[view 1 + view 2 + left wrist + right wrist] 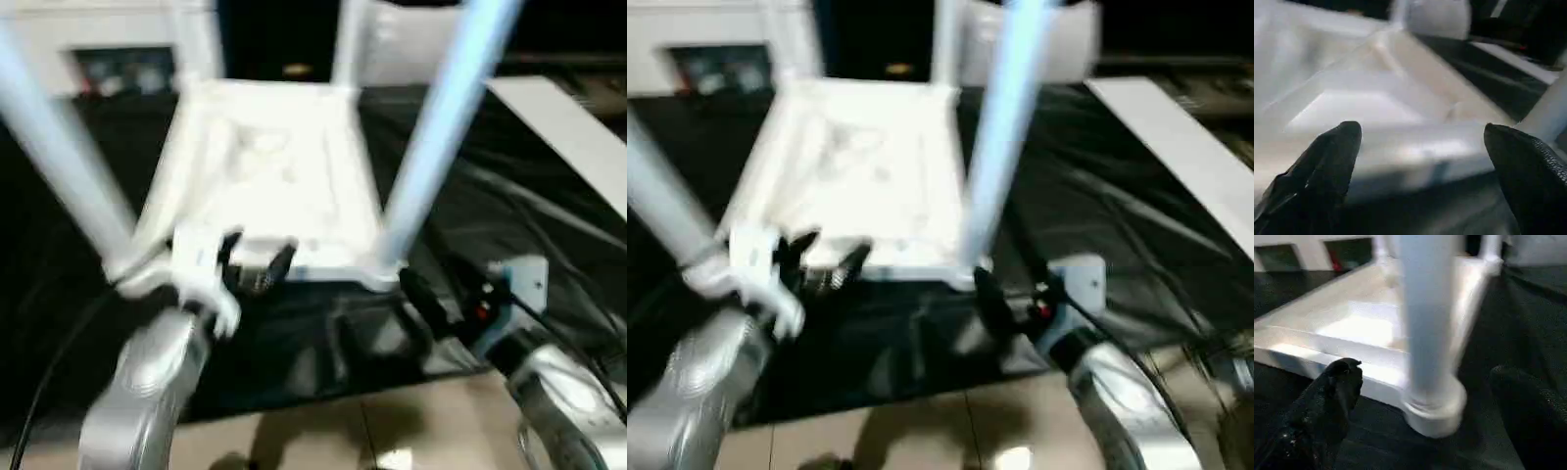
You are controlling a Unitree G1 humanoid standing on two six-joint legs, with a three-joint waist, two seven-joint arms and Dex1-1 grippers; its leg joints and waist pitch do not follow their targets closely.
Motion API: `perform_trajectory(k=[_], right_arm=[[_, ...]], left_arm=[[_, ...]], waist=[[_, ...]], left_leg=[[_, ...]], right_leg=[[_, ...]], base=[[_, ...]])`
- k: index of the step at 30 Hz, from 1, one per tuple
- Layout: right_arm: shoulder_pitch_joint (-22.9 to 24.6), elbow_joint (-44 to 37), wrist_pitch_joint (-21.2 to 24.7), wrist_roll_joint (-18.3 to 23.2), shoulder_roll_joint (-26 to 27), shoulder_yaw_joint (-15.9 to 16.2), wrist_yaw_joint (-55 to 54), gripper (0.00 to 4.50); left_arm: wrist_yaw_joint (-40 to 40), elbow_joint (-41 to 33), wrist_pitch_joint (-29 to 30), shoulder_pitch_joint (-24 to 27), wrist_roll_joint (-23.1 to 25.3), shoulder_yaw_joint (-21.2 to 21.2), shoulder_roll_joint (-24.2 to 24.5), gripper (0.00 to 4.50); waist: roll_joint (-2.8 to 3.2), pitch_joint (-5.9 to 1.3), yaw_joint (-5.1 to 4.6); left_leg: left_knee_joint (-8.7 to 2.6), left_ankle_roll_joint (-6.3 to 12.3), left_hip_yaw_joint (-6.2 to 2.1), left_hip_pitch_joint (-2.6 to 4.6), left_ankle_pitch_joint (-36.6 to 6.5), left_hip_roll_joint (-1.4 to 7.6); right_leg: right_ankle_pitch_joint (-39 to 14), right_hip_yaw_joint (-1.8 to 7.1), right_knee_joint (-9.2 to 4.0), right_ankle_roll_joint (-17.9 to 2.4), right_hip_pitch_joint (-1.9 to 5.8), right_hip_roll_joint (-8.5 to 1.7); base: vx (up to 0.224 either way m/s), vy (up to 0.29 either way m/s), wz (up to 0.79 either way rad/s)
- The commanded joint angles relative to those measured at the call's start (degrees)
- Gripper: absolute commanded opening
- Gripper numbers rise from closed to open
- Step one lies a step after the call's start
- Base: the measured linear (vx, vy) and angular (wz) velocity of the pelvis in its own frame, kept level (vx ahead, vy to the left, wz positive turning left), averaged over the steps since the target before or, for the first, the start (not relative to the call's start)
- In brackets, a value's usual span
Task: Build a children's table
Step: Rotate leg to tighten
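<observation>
The upturned children's table (279,186) rests on black cloth (509,225), legs up. Both claws, left (257,262) and right (416,294), gape open beside its near edge, holding nothing.

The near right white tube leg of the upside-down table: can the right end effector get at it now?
Probably yes. The right end effector is open, and the white tapered tube leg stands in its corner socket straight ahead between the two black fingers, with only black cloth around it.

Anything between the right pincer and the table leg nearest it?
Nothing but bare black cloth; in the right wrist view the leg stands ahead of the open right pincer.
</observation>
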Motion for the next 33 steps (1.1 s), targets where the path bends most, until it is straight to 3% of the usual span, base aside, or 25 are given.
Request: perform_trajectory(k=[1,2,4,7,8,9,11,12,13,14,15,16,17,19,20,22,23,24,25,26,27,28,30,31,33], right_arm=[[0.2,1.6,-3.0,0.9,-0.4,-2.1,1.4,4.50],[-0.9,4.3,-6.4,0.7,0.1,-2.5,2.5,4.50],[-2.2,6.5,-7.5,-0.2,0.5,-2.5,1.8,4.50],[-4.1,7.6,-7.1,-1.0,1.6,-1.7,0.2,4.50],[-4.2,6.9,-6.3,-0.9,2.0,-1.0,0.2,4.50],[-4.0,6.8,-6.3,-1.1,2.0,-0.4,0.3,4.50],[-3.5,7.0,-6.7,-2.0,1.8,0.6,0.6,4.50],[-3.3,6.8,-6.9,-2.2,1.8,0.9,0.6,4.50],[-3.1,6.7,-7.0,-2.0,2.0,1.0,0.5,4.50],[-3.1,6.7,-6.9,-2.0,2.1,1.1,0.5,4.50],[-3.1,6.9,-7.1,-2.2,1.9,1.5,0.8,4.50],[-3.1,7.0,-7.3,-2.6,1.7,2.0,1.1,4.50],[-3.1,7.1,-7.4,-2.9,1.6,2.3,1.2,4.50],[-3.3,7.4,-7.6,-2.9,1.8,2.3,1.3,4.50],[-3.3,7.7,-7.3,-3.3,1.6,2.7,1.3,4.50],[-3.4,7.8,-6.9,-3.3,1.7,3.0,0.9,4.50],[-3.4,7.7,-6.9,-3.5,1.8,3.2,0.8,4.50],[-3.4,7.6,-7.0,-2.9,2.1,3.1,0.8,4.50],[-3.4,7.6,-7.1,-2.7,2.2,3.0,1.1,4.50],[-3.3,7.5,-7.2,-2.4,2.2,2.9,1.4,4.50],[-3.0,7.6,-7.3,-2.0,1.6,2.9,2.5,4.50],[-2.9,7.8,-7.4,-2.1,1.2,3.0,3.1,4.50],[-2.7,8.3,-8.3,-2.2,0.6,2.8,4.0,4.50],[-2.7,8.8,-8.8,-2.1,0.5,2.5,4.1,4.50],[-2.7,9.9,-9.8,-2.1,0.4,1.4,4.0,4.50]], left_arm=[[-0.9,-1.5,-0.9,0.0,-0.3,-1.3,-0.3,4.40],[-1.7,-2.0,-1.4,0.4,-0.4,-1.9,0.2,4.40],[-1.9,-1.6,-1.9,0.1,-0.1,-2.0,0.7,4.40],[-2.1,-1.0,-1.8,-1.6,0.1,-1.5,1.5,4.40],[-2.4,-0.9,-1.6,-2.4,-0.2,-1.1,1.8,4.40],[-2.2,-0.5,-1.4,-2.9,-0.2,-0.6,1.9,4.40],[-2.2,0.1,-1.5,-3.5,-0.4,0.1,2.1,4.40],[-2.0,0.2,-1.4,-3.7,-0.3,0.3,2.2,4.40],[-1.8,0.4,-1.5,-3.9,0.0,0.3,2.3,4.40],[-1.7,0.5,-1.6,-4.0,-0.1,0.3,2.3,4.40],[-1.4,0.6,-1.6,-4.2,-0.1,0.1,2.1,4.40],[-1.1,0.7,-1.6,-4.3,-0.1,0.0,1.9,4.40],[-1.0,0.6,-1.5,-4.2,-0.2,-0.1,1.7,4.40],[-0.8,0.5,-1.1,-4.2,-0.6,-0.1,1.3,4.40],[-0.9,0.9,-0.8,-4.2,-0.8,-0.4,1.2,4.40],[-1.3,1.6,-0.6,-4.1,-0.6,-0.5,1.3,4.40],[-1.7,2.0,-0.5,-4.0,-0.6,-0.5,1.5,4.40],[-1.7,2.4,-0.5,-3.6,-0.5,-0.5,1.6,4.40],[-1.6,2.4,-0.5,-3.4,-0.5,-0.6,1.6,4.40],[-1.6,2.4,-0.6,-3.0,-0.5,-0.6,1.6,4.40],[-1.8,1.7,-0.5,-1.7,-1.1,-0.8,1.4,4.40],[-2.0,1.4,-0.4,-1.2,-1.4,-0.9,1.3,4.40],[-2.7,1.1,-0.7,-0.2,-1.4,-1.6,1.6,4.40],[-2.8,1.2,-0.9,0.0,-1.2,-1.9,1.8,4.40],[-3.7,1.0,-1.5,0.3,-1.7,-2.2,1.8,4.40]], waist=[[0.26,-2.29,0.20],[-0.16,-1.90,1.29],[-0.46,-0.17,1.27],[-0.39,0.29,-0.13],[2.15,0.23,-0.79],[2.07,-0.40,-0.58],[2.17,-0.64,2.88],[-2.92,-1.79,2.06],[-2.08,0.15,2.46],[-2.84,0.28,2.41],[-1.19,0.41,3.79],[-0.04,-1.39,3.61],[0.60,-1.64,1.89],[3.02,-4.20,-1.63],[2.41,-4.67,-2.15],[2.00,-4.42,-2.63],[-0.84,-3.72,-1.20],[-2.41,-4.10,-1.19],[-3.22,-3.16,0.35],[-2.07,-4.04,0.40],[-1.94,-3.47,0.76],[-1.28,-3.35,0.89],[0.93,-3.74,-0.41],[2.01,-4.74,-1.87],[1.24,-5.67,-2.20]], left_leg=[[-4.63,13.68,-0.64,1.55,8.9,5.50],[-5.63,5.79,0.82,1.76,-6.3,4.79],[-5.94,-3.76,1.73,4.44,-26.9,4.61],[-5.19,-7.83,2.05,7.55,-39.3,3.76],[-10.30,-8.87,2.13,5.33,-50.4,4.87],[-12.86,-8.52,2.30,2.69,-53.3,5.14],[-14.95,-7.95,6.92,0.90,-53.6,4.57],[-4.41,-4.97,5.99,6.99,-34.0,3.45],[6.30,1.60,3.06,6.62,-8.2,0.49],[7.46,1.17,0.74,-0.08,-3.8,0.44],[4.27,0.76,0.79,1.94,-5.7,1.90],[-0.89,1.04,1.73,4.74,-10.4,2.50],[-6.14,3.46,0.82,7.34,-13.2,3.44],[-8.16,12.80,-6.10,14.13,-13.6,8.81],[-7.23,21.97,-7.00,14.72,-8.5,9.79],[-6.95,26.81,-5.92,13.79,-3.0,9.57],[-4.85,24.13,-1.96,4.97,-6.0,-1.12],[-3.79,20.66,-0.57,2.56,-8.9,-2.61],[3.59,13.86,0.26,0.53,-9.0,-1.65],[5.20,10.51,-0.24,-0.82,-6.9,-0.22],[1.54,5.30,0.92,2.52,-5.8,0.72],[-1.80,6.26,1.83,1.01,0.7,0.97],[-6.12,10.69,-0.33,5.73,1.3,3.76],[-6.31,18.30,-4.04,12.14,1.5,6.22],[-4.36,31.12,-7.20,14.35,22.1,8.76]], right_leg=[[5.2,4.06,-3.56,-11.9,1.68,-6.38],[-6.8,3.91,-5.05,-12.2,2.77,-6.78],[-33.9,3.87,-8.20,-8.1,0.97,-6.82],[-47.0,-0.28,-10.97,-1.3,0.43,-5.04],[-33.4,-2.93,-6.69,-1.8,4.76,-1.99],[-22.9,-2.09,-0.37,-2.2,8.15,-1.18],[-13.4,-1.14,5.53,-1.4,9.22,0.53],[-46.0,4.71,-5.43,0.1,3.25,-5.85],[-65.0,9.96,-13.33,-7.7,0.95,-11.08],[-57.7,9.19,-11.43,-8.7,7.99,-12.14],[-52.7,8.42,-11.33,-9.3,6.58,-11.31],[-36.6,6.03,-8.42,-12.3,6.69,-6.11],[-21.8,3.20,-4.85,-12.8,3.89,-0.20],[-7.2,2.23,3.00,-7.2,-1.62,-0.08],[-4.6,2.56,5.21,-0.7,-4.26,-1.05],[-2.1,3.25,6.06,2.0,-6.15,-2.16],[2.7,5.80,-3.40,2.0,1.02,-4.08],[-3.1,6.93,-5.30,4.8,3.88,-5.48],[-28.4,8.98,-10.95,4.2,5.95,-13.75],[-30.6,8.26,-10.19,1.5,7.57,-15.31],[-29.0,9.49,-9.32,-8.5,4.89,-9.28],[-21.7,6.25,-8.16,-13.8,7.28,-5.85],[-10.8,1.67,-4.10,-11.0,3.57,-0.81],[-6.8,0.91,0.33,-9.4,-1.71,-0.02],[-2.1,2.70,4.14,-0.3,-7.21,-1.85]], base=[[-0.111,0.005,-0.09],[-0.111,0.005,-0.09],[-0.130,-0.004,-0.03],[-0.105,0.009,-0.08],[-0.073,0.033,-0.18],[-0.107,0.048,-0.18],[-0.107,0.031,0.03],[0.036,-0.088,0.07],[0.114,-0.069,-0.16],[0.114,-0.069,-0.16],[0.127,0.047,-0.11],[0.110,0.036,0.21],[0.110,0.036,0.21],[0.051,0.026,0.21],[0.067,0.029,0.12],[0.109,-0.005,0.09],[0.092,-0.022,0.13],[0.073,-0.071,0.44],[0.104,-0.061,0.56],[0.104,-0.061,0.56],[0.105,-0.002,0.37],[0.130,0.004,0.18],[0.151,0.016,0.08],[0.173,0.022,0.00],[0.162,0.003,0.03]])
